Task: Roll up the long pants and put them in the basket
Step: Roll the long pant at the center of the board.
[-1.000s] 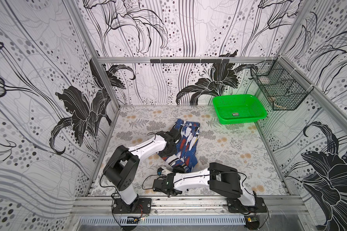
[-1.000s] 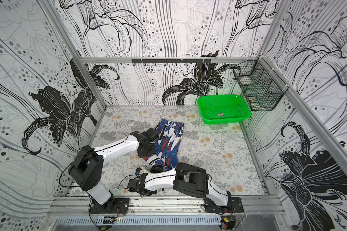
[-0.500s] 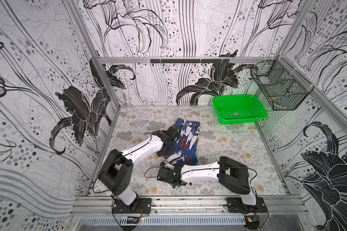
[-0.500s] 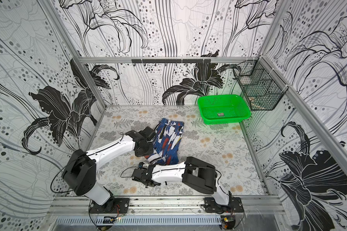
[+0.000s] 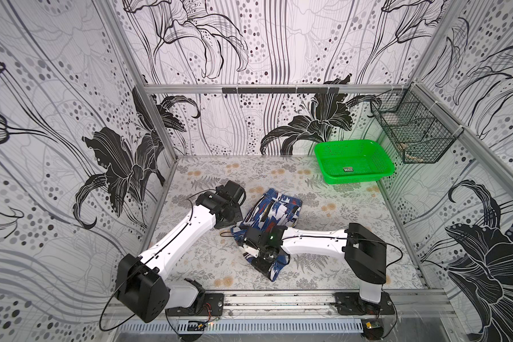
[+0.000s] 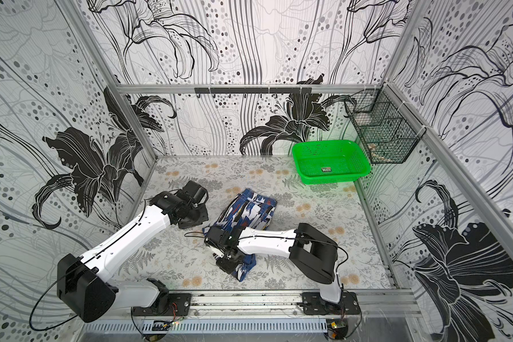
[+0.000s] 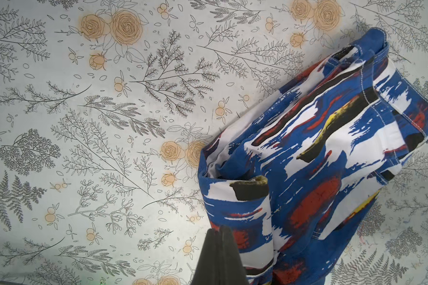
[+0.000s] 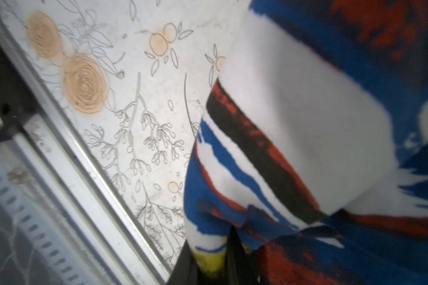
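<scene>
Left side: left claw (image 7: 219, 234) is well above the worktop (image 5: 338, 213), fingers pressed together, tips right at the left edge of the pants (image 5: 274, 211). Can't tell if any cloth is pinched between them.

Middle: the pants lie mid-worktop, folded into a narrow strip running front to back. The waistband end (belt loops show in the left wrist view) lies flat toward the back. The near end is bunched and lifted under the right arm's wrist, so the roll looks barely started.

Right of that: right claw (image 8: 208, 256) is clamped on the near end, with a yellow-printed bit of cloth between the dark fingers.

Far right, back corner: green basket (image 5: 357, 178) and wire basket (image 5: 412, 133), both well apart from the pants.

Handling, my guess: light, soft, limp woven cloth that won't hold a shape. The stacked layers will likely slide on each other, so the roll could skew or loosen. Best hold is probably the near end, through all layers at both corners, turning it over toward the waistband. The stitched seams are thicker and should grip better than the thin middle.
</scene>
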You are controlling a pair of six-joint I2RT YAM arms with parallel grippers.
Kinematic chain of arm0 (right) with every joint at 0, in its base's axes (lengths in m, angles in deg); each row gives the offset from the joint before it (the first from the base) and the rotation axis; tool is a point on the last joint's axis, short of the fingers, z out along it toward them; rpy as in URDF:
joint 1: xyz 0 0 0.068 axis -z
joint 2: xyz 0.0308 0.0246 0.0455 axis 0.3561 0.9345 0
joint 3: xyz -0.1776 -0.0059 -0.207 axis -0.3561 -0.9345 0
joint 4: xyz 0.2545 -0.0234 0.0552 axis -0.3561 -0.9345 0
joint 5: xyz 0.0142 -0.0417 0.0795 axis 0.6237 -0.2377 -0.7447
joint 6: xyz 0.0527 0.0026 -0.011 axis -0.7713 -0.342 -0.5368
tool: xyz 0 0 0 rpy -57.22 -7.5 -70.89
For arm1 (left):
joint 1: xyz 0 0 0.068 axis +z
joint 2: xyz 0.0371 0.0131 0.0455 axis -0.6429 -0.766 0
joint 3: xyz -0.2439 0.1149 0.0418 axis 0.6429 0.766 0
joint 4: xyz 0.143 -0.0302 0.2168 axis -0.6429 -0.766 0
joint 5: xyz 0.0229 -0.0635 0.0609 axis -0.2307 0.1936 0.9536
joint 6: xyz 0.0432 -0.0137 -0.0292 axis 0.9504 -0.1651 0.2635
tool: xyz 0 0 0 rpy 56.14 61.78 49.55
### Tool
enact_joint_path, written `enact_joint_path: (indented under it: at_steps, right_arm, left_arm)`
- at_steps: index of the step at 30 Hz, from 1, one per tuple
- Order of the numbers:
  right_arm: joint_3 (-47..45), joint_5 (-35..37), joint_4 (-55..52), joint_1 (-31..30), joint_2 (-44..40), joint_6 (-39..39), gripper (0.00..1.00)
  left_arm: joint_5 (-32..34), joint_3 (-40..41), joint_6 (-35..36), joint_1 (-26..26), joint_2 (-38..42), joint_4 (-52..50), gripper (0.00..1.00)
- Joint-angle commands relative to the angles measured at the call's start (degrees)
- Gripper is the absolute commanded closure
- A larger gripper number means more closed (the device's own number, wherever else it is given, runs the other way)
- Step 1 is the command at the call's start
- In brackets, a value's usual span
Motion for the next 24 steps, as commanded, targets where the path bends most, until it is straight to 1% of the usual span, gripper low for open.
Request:
enact_joint_path:
  at_steps: [1,7,11,19,24]
  right_arm:
    - [-2.7,-16.4,2.8,4.7,-2.4,-5.1,1.00]
    - [-9.4,-27.7,12.1,12.4,-4.6,-11.9,1.00]
    - [-14.9,-32.7,19.7,16.6,-6.0,-17.6,1.00]
    - [-25.1,-39.4,35.4,23.3,-7.8,-30.1,1.00]
    - [-28.7,-42.1,42.9,25.5,-6.6,-37.9,1.00]
  left_arm:
    - [0.1,2.0,0.4,0.1,1.6,-0.6,1.00]
    - [-0.3,2.3,0.7,0.1,1.6,-0.6,1.00]
    - [-0.6,2.2,0.9,0.1,1.0,-0.1,1.00]
    - [-2.8,3.1,0.8,0.1,-1.4,2.9,1.00]
    - [-4.8,3.9,1.0,0.0,-4.0,6.3,1.00]
